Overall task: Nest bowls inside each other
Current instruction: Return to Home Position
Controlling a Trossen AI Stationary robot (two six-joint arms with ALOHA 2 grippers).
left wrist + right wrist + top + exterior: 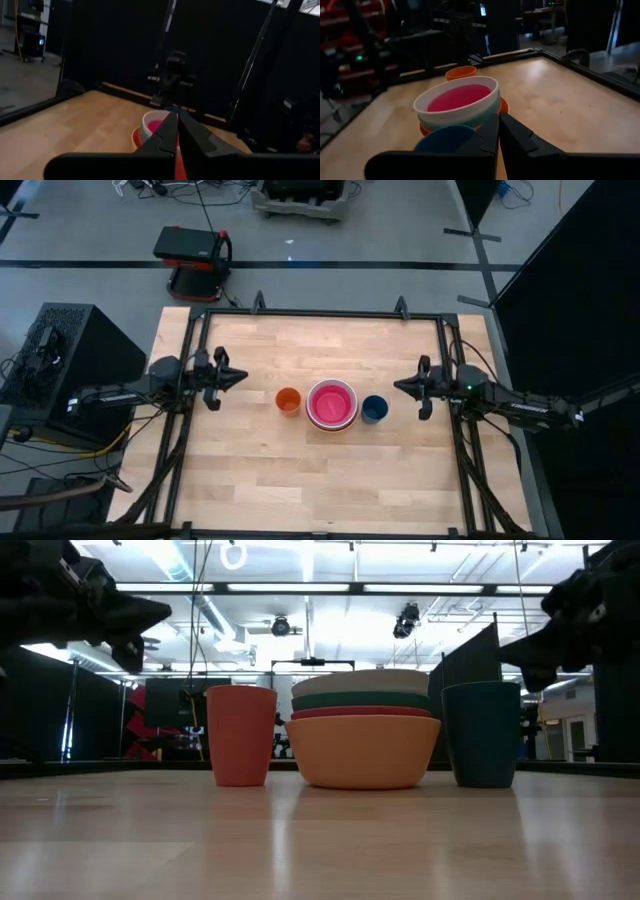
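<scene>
The stack of bowls (332, 404) was set at the middle of the table, all five nested one inside another. From table height the light orange bowl (363, 752) was seen at the bottom, with the rims of the red-orange bowl (362, 712), the teal bowl (362, 699) and the white bowl (360, 681) layered above it. From above, the magenta-pink bowl (331, 402) was seen lying inside the white one, itself holding nothing.

Just beside the stack, on the left arm's side, an orange cup (288, 401) was stood upright. On the opposite side a dark blue cup (374, 409) was stood upright too, close to the stack. Both cups were seen to be smooth, tapered plastic.

The left gripper (243, 377) was held well apart from the stack beyond the orange cup, its fingers pressed together on nothing. The right gripper (397, 386) was held beyond the blue cup, nearer the stack, likewise closed and carrying nothing.

The table (300, 480) was made of pale wooden planks and ringed by a black metal frame (320, 313). Past the table a grey floor was seen, with a red-and-black device (193, 255) on it, and a black box (70, 340) was placed beside the left arm.
</scene>
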